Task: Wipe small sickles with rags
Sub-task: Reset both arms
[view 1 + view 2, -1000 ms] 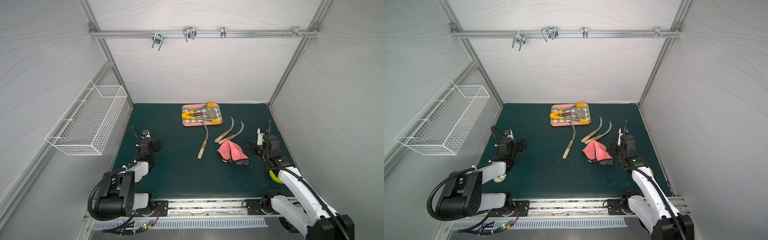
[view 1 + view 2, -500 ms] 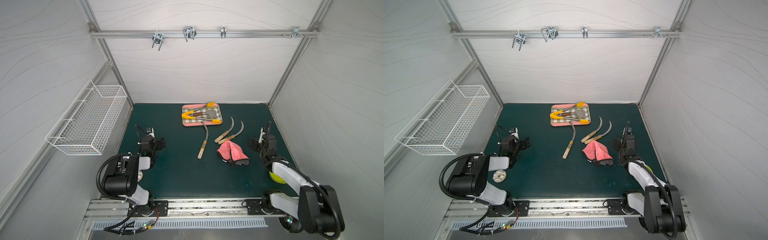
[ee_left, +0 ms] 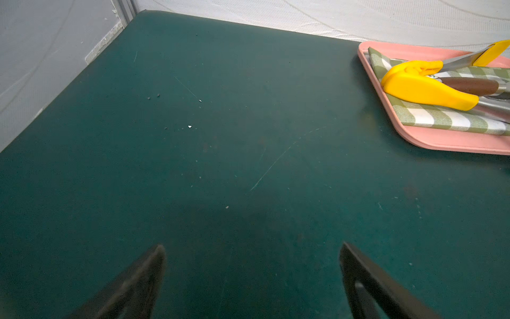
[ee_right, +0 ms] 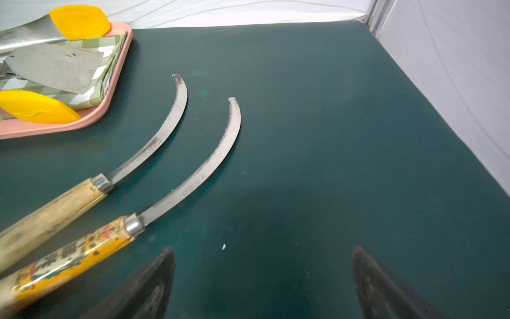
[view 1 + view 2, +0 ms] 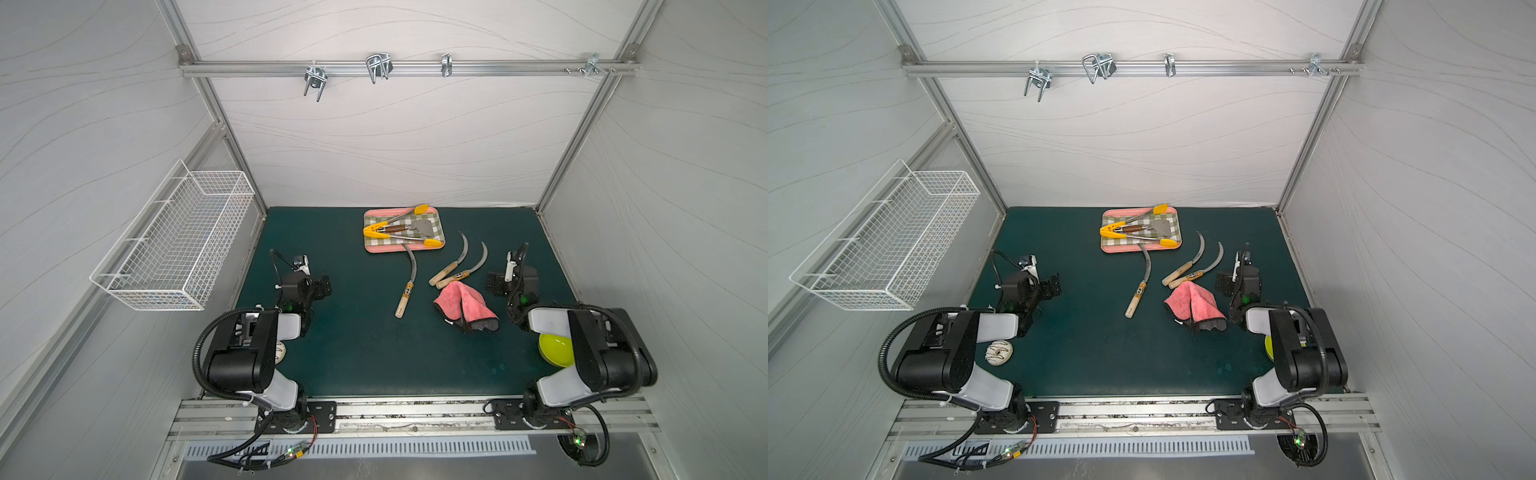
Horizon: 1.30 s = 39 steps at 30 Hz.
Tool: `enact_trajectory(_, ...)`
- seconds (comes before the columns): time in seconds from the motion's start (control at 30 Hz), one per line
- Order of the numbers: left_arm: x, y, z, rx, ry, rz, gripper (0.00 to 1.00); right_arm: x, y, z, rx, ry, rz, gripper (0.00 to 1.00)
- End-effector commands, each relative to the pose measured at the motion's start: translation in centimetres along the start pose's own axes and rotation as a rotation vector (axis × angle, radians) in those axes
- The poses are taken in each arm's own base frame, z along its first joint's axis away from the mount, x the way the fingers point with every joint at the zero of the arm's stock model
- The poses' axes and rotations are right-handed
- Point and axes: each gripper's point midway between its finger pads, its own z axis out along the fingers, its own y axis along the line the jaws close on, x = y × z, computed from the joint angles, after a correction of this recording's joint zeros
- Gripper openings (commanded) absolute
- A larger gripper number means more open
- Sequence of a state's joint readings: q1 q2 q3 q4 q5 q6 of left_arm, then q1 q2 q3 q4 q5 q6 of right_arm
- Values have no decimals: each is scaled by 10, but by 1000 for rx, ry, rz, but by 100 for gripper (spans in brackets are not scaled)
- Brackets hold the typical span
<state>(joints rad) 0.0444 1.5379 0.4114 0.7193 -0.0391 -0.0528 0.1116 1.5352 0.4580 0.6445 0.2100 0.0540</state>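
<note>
Left gripper (image 5: 321, 286) and right gripper (image 5: 495, 285) both gape wide and empty, low over the mat (image 5: 357, 353) at its left and right sides. Here's the change: over the last second both arms fold up tight above their bases, while the grippers barely shift. Nothing else moves. Left sickle (image 5: 405, 293) lies mid-mat, blade tip at the near rim of the tray (image 5: 386, 251). Middle sickle (image 5: 444, 272) and right sickle (image 5: 460, 276) lie side by side. The rag (image 5: 465, 307) sits crumpled at their handle ends, just left of the right gripper. That reads as a parked pose, with no wiping under way. The left wrist view catches only bare mat and a tray corner. The right wrist view cuts off both handles and misses the rag. Whether any blade is clean is too hard to make out. A green bowl (image 5: 555, 351) hides half under the right arm.
</note>
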Motion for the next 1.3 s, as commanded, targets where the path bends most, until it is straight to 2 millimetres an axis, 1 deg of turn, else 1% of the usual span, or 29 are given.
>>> enact_trajectory(0.0,-28,-4,3,18,-83,20,100,-20,4,1,-29,-109,-11,99)
enact_trajectory(0.07,-28,-4,3,18,-82,21,100,-19,4,0,-34,-104,-12,99)
enact_trajectory(0.17,-28,-4,3,18,-83,20,99,-17,14,3,-99,-99,-34,99)
enact_trajectory(0.23,-28,-4,3,18,-83,20,99,-17,16,2,-106,-98,-35,99)
enact_trajectory(1.27,-28,-4,3,18,-81,20,99,-17,16,2,-106,-100,-35,99)
